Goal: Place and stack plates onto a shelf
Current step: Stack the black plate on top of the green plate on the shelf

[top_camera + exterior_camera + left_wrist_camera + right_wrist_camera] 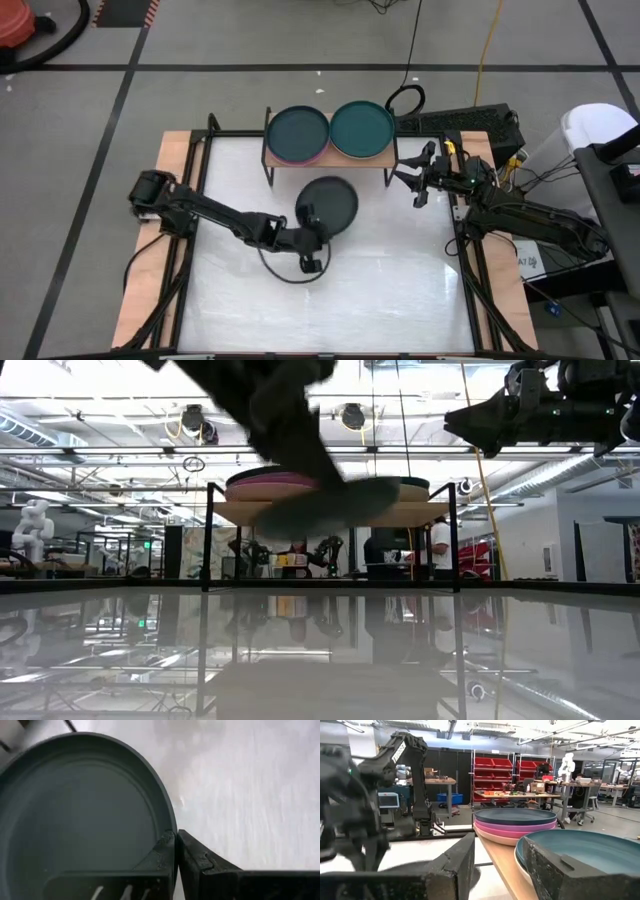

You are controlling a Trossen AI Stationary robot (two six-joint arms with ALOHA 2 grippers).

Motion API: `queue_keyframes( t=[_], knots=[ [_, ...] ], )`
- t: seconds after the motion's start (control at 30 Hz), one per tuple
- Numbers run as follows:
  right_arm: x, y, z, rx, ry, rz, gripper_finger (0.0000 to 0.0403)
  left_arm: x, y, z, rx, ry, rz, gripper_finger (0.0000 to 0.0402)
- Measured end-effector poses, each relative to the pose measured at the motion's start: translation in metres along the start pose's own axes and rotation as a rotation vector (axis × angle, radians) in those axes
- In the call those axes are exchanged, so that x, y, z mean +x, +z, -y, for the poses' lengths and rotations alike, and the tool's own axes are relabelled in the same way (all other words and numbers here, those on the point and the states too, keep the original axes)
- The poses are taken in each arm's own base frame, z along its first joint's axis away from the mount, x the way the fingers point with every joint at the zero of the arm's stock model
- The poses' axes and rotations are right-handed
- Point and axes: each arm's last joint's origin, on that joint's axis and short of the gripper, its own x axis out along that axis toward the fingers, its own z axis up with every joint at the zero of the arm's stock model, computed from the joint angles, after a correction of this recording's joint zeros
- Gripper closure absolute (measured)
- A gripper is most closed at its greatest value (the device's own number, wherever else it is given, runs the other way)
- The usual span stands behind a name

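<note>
A dark grey plate (330, 203) hangs above the white table in front of the shelf (345, 160); my left gripper (312, 228) is shut on it. In the low view the plate (330, 507) is clear of the tabletop, about level with the shelf board (240, 513). On the shelf's left half rests a stack topped by a dark teal plate (297, 133) over magenta and pink ones (515, 826). On its right half a teal plate (362, 129) lies on a beige one. My right gripper (420, 182) waits open beside the shelf's right end. My left gripper pinches the dark plate's rim (169, 831) on its near-left side. One finger (160, 855) lies over the inside of the rim and the other (200, 862) on the outside. The fingers slant down from the table's left. The plate is lifted clear, nearly level.
A black cable loop (288, 270) hangs under my left arm over the table's middle. Wooden rails with black bars (190, 200) border the table at left and right. Bare white tabletop (380, 280) lies in front of the shelf.
</note>
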Motion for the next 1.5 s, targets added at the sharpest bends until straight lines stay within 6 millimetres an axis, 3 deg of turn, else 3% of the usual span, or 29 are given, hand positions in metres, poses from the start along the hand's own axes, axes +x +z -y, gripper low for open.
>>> queue_keyframes(
  t=[0.23, 0.43, 0.57, 0.77, 0.97, 1.17, 1.33, 1.5],
  knots=[
    [0.000, -0.001, 0.000, 0.002, 0.000, -0.007, 0.0257, -0.037, 0.033, -0.018, 0.257, 0.178, 0.196, 0.0394],
    [0.000, 0.000, 0.000, 0.001, 0.000, -0.003, 0.0257, -0.049, 0.048, -0.046, 0.423, 0.279, 0.237, 0.0394],
    [0.000, -0.001, 0.000, 0.002, 0.000, -0.006, 0.0257, -0.051, 0.062, -0.080, 0.389, 0.336, 0.271, 0.0394],
    [0.000, -0.001, 0.000, 0.002, 0.000, -0.006, 0.0257, -0.052, 0.092, -0.138, 0.342, 0.280, 0.232, 0.0394],
    [0.000, -0.001, 0.000, 0.002, 0.000, -0.006, 0.0257, -0.040, 0.112, -0.181, 0.326, 0.218, 0.200, 0.0394],
    [0.000, -0.001, 0.000, 0.002, 0.000, -0.006, 0.0257, -0.007, 0.117, -0.211, 0.316, 0.182, 0.130, 0.0394],
    [0.000, -0.001, 0.000, 0.002, 0.000, -0.006, 0.0257, 0.014, 0.120, -0.224, 0.323, 0.170, 0.091, 0.0394],
    [0.000, -0.001, 0.000, 0.002, 0.000, -0.005, 0.0257, 0.026, 0.122, -0.224, 0.339, 0.136, 0.089, 0.0394]
  ],
)
